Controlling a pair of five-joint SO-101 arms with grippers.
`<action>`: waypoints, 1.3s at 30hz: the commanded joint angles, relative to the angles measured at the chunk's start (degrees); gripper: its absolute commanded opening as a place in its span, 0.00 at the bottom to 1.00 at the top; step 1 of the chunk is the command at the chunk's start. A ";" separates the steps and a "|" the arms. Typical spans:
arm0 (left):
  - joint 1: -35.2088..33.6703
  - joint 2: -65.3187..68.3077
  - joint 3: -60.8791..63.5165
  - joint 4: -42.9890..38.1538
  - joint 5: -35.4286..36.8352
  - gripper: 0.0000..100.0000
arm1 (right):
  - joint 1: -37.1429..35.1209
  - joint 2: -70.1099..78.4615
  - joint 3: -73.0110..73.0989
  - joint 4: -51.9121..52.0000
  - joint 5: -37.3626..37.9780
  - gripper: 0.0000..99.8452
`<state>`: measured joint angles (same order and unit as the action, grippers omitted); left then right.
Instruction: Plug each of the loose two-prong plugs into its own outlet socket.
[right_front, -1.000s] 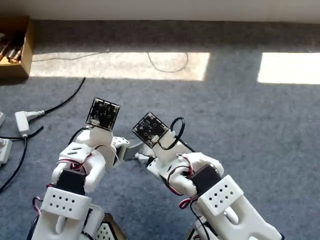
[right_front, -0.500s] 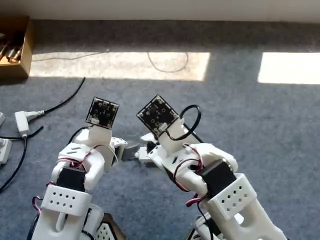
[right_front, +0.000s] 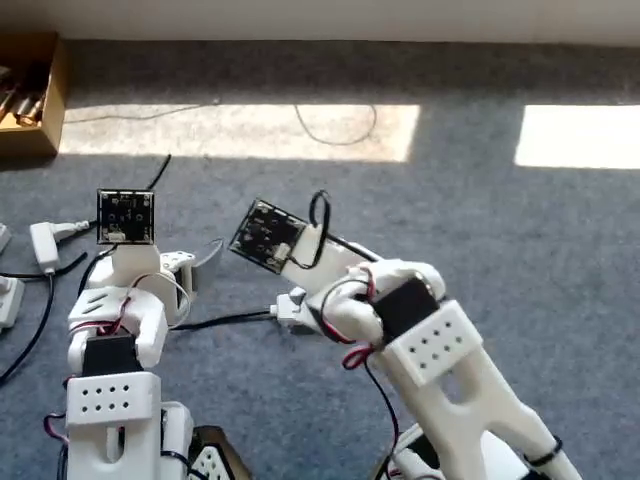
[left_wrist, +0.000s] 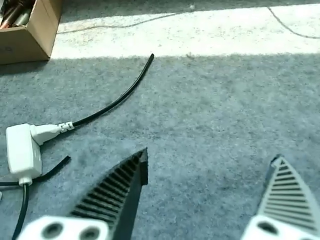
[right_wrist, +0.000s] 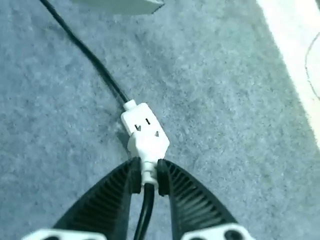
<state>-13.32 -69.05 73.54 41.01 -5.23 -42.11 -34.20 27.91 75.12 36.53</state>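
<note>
My right gripper (right_wrist: 145, 173) is shut on the white neck of a two-prong plug (right_wrist: 148, 146), whose black cord runs back between the fingers. The plug body is held above a white socket block (right_wrist: 140, 121) lying on the carpet, slots facing up, with its own black cable (right_wrist: 85, 50). In the high view this white plug and socket (right_front: 286, 308) lie under the right arm. My left gripper (left_wrist: 205, 175) hangs open over bare carpet. A second white plug (left_wrist: 21, 150) with a black cord lies off to its side, also at the left in the high view as a white plug (right_front: 44, 244).
Grey carpet with sunlit patches at the back. A cardboard box (right_front: 30, 90) stands at the far left. A loose black cable (left_wrist: 117, 97) and a thin wire (right_front: 335, 125) cross the floor. A white power strip (right_front: 8, 300) shows at the left edge.
My left arm has swung left, away from the plug and socket. My right arm has turned left and higher, staying over the plug. A black cable now shows between the arms.
</note>
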 joint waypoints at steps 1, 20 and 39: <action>-0.48 -0.22 1.27 -4.40 0.00 0.37 | -2.07 13.58 -15.25 8.84 13.27 0.01; -1.89 -0.22 3.03 -7.03 0.00 0.37 | -0.13 40.92 -45.93 22.46 40.44 0.01; -0.04 -0.22 3.03 -6.68 0.00 0.37 | -1.19 36.26 -28.88 7.60 38.59 0.01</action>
<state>-14.02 -69.14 76.88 35.12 -5.23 -42.99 7.12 -1.01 83.82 75.65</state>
